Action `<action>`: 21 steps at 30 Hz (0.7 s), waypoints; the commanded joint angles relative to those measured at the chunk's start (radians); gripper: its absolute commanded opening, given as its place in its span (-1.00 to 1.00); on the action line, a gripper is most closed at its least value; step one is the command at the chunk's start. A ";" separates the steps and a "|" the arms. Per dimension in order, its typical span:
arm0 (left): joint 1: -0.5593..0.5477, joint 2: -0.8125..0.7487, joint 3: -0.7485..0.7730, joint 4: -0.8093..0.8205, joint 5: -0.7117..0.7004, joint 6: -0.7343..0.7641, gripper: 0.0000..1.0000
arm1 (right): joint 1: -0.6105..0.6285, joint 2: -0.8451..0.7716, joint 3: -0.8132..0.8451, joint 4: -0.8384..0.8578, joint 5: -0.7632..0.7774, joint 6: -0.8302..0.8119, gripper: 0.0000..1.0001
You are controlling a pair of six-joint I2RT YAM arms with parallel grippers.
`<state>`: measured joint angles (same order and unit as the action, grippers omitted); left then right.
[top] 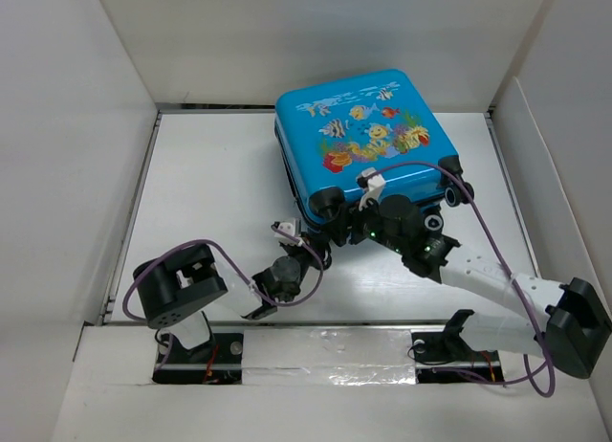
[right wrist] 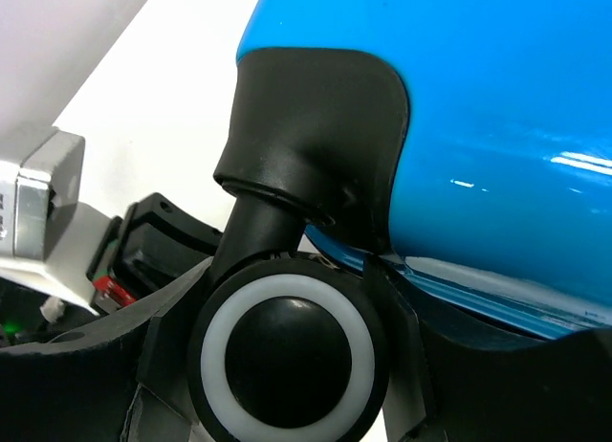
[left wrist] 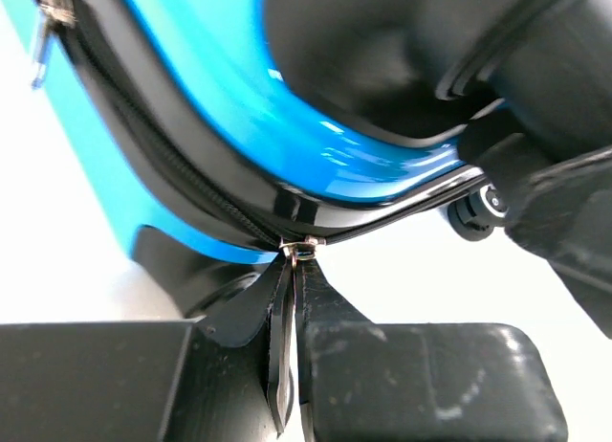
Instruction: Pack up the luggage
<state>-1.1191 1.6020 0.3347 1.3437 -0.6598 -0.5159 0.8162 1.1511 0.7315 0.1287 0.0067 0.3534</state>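
The luggage (top: 368, 141) is a bright blue hard-shell suitcase with a fish print, lying flat and closed at the table's back middle. My left gripper (top: 304, 241) is at its near left corner. In the left wrist view the left gripper (left wrist: 295, 270) is shut on a flat metal zipper pull (left wrist: 283, 337) that hangs from a metal slider (left wrist: 304, 246) on the black zipper seam (left wrist: 172, 165). My right gripper (top: 375, 224) is at the near edge. In the right wrist view its fingers (right wrist: 164, 351) press both sides of a black-and-white wheel (right wrist: 287, 361).
White walls enclose the table on the left (top: 67, 155), back and right. Two more suitcase wheels (top: 453, 190) stick out on the near side. A second metal zipper pull (left wrist: 43, 40) hangs further along the seam. Purple cables loop over both arms.
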 commanded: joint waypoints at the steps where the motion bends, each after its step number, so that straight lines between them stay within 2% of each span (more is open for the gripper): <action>1: 0.030 -0.063 -0.026 -0.017 -0.151 0.045 -1.00 | -0.042 -0.094 0.000 0.026 0.101 -0.013 -1.00; 6: 0.056 -0.191 -0.072 -0.172 -0.198 0.021 -1.00 | -0.051 -0.174 -0.046 -0.004 0.121 -0.016 -1.00; 11: 0.137 -0.263 -0.056 -0.302 -0.207 0.017 -1.00 | -0.051 -0.254 -0.075 -0.046 0.105 -0.028 -1.00; 15: 0.218 -0.248 -0.011 -0.325 -0.166 0.033 -1.00 | -0.051 -0.281 -0.087 -0.058 0.075 -0.042 -1.00; 18: 0.301 -0.215 0.042 -0.333 -0.121 0.042 -1.00 | -0.051 -0.239 -0.070 -0.070 0.016 -0.056 -1.00; 21: 0.388 -0.183 0.104 -0.359 -0.064 0.034 -1.00 | -0.014 -0.220 -0.069 -0.063 0.042 -0.053 -1.00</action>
<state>-0.8833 1.4029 0.3656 1.0134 -0.5251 -0.5182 0.8009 0.9573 0.6254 0.0494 -0.0109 0.2836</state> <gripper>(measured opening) 0.007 0.639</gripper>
